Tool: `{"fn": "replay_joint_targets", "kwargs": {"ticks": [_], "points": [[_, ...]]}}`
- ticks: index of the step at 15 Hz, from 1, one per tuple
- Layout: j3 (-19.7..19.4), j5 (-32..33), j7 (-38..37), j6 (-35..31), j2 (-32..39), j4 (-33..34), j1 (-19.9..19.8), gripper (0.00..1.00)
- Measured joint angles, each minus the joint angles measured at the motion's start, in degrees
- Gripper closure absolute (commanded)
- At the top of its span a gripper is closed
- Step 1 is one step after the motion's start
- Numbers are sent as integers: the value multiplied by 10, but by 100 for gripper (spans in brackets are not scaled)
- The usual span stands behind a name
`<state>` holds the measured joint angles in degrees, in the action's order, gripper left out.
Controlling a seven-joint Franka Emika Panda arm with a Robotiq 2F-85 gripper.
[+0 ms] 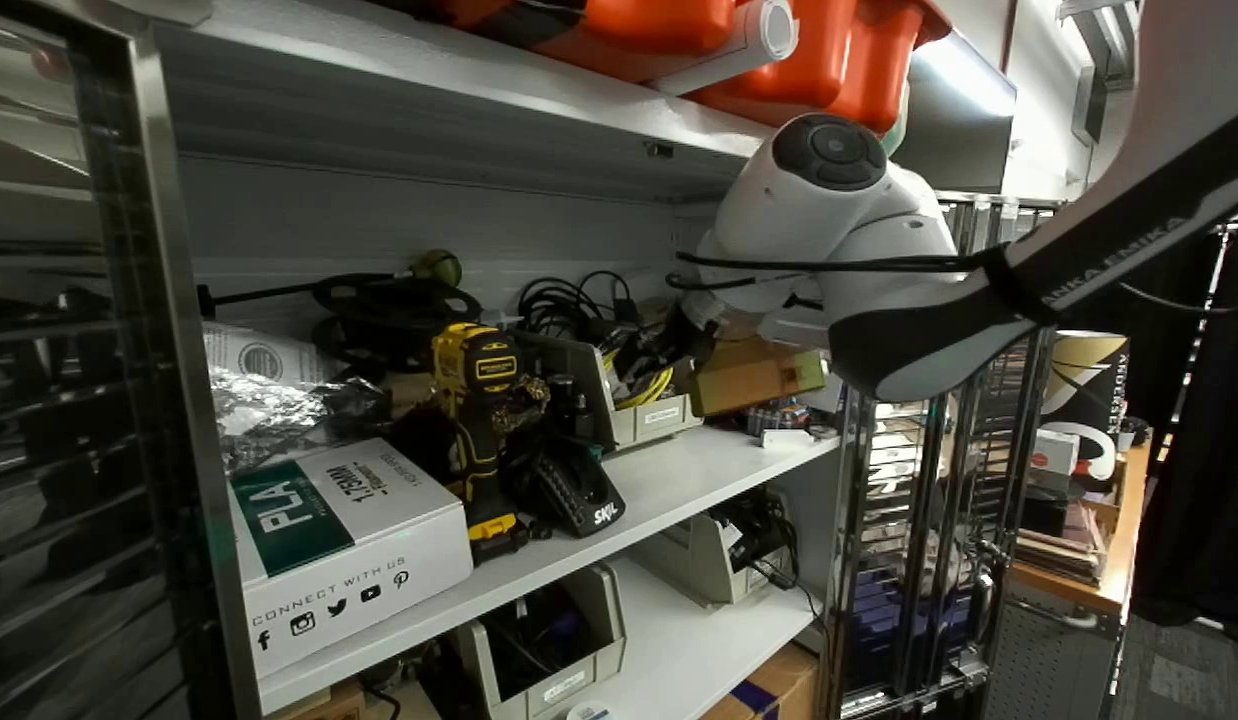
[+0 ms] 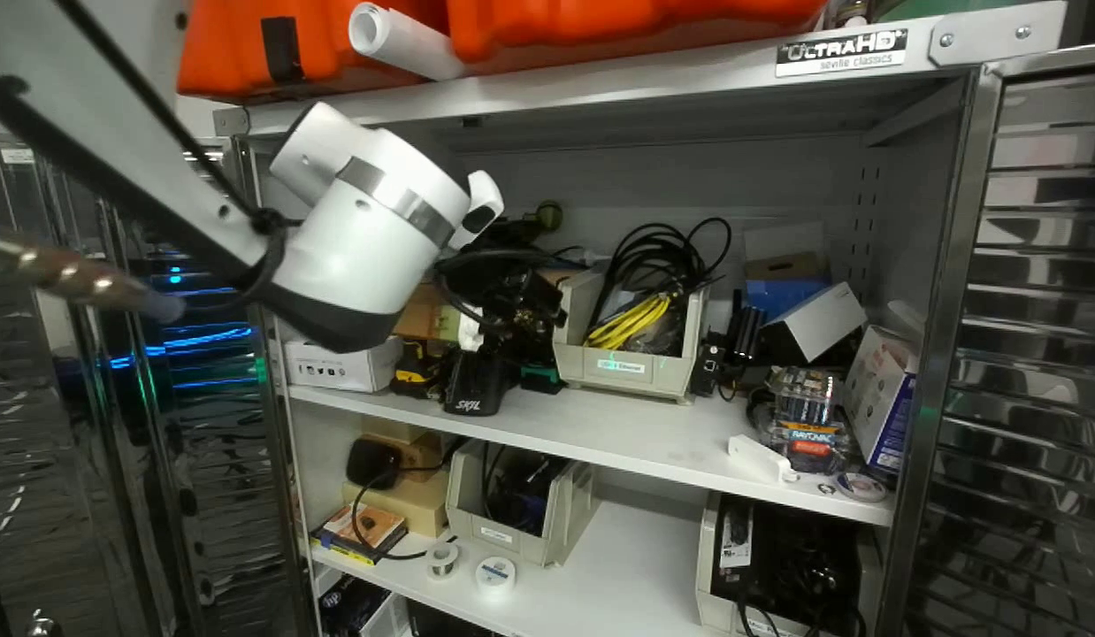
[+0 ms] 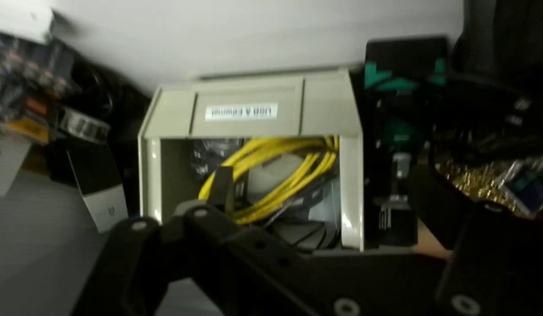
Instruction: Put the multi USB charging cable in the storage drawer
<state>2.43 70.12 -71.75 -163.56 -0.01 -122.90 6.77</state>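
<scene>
A beige open-front bin [image 3: 170,114] labelled "USB & Ethernet" is central in the wrist view, where its label reads upside down. The bin also shows in both exterior views [image 1: 639,427] [image 2: 583,364]. It holds coiled yellow cable [image 3: 293,184] and dark cables and packets. Looped black cables [image 2: 647,241] rise above its back. I cannot tell which black cable is the multi USB charging cable. My gripper [image 3: 322,180] is open, with one finger over the bin's inside and one beyond its side wall. Nothing shows between the fingers. In both exterior views the gripper is dark and partly hidden.
A yellow drill [image 1: 476,365], a SKIL charger [image 2: 472,389] and a white PLA box [image 1: 359,540] stand beside the bin. Battery packs [image 2: 808,433] and a white device [image 2: 760,458] lie at the other side. More bins [image 2: 523,535] sit on the shelf below.
</scene>
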Motion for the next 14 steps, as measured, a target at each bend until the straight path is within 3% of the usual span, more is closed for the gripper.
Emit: {"fn": "replay_joint_targets", "kwargs": {"ticks": [3,5,9,12,14], "points": [[4,-145,116,0,-47,-112,0,0],[-19,-241,195,-1,-76,-186,28,0],[-154,-434,370,8,-141,-303,188,0],[-248,-577,499,128,-219,-324,312,0],[-261,-664,580,226,-262,-316,324,0]]}}
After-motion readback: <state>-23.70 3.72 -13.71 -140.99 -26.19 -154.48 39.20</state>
